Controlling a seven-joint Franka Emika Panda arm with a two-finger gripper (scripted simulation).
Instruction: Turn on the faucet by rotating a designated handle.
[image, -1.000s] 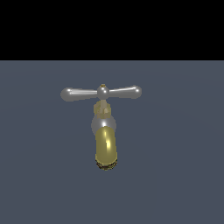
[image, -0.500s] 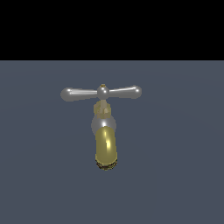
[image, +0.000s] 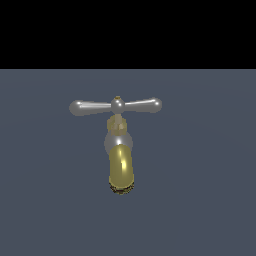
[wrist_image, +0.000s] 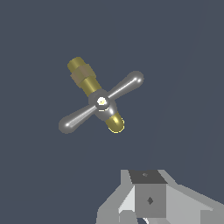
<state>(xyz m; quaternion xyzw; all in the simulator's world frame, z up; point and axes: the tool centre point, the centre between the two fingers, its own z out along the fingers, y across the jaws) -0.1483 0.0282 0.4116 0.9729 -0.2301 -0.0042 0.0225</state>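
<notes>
With the gripper well apart from the faucet, jaw state not discernible, approach the silver crossbar handle atop the stem near the grey surface's middle, contacting one arm near its rounded tip for leverage.

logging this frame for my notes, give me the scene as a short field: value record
faucet: brass-gold curved spout, standing on the grey surface
handle: silver crossbar, level, arms toward the exterior view's left and right
handle contact: none, nothing touches it
tool: partly visible in the wrist view, apart from the faucet; open or shut unclear
arm in exterior view: not seen
task state: handle not yet gripped
</notes>
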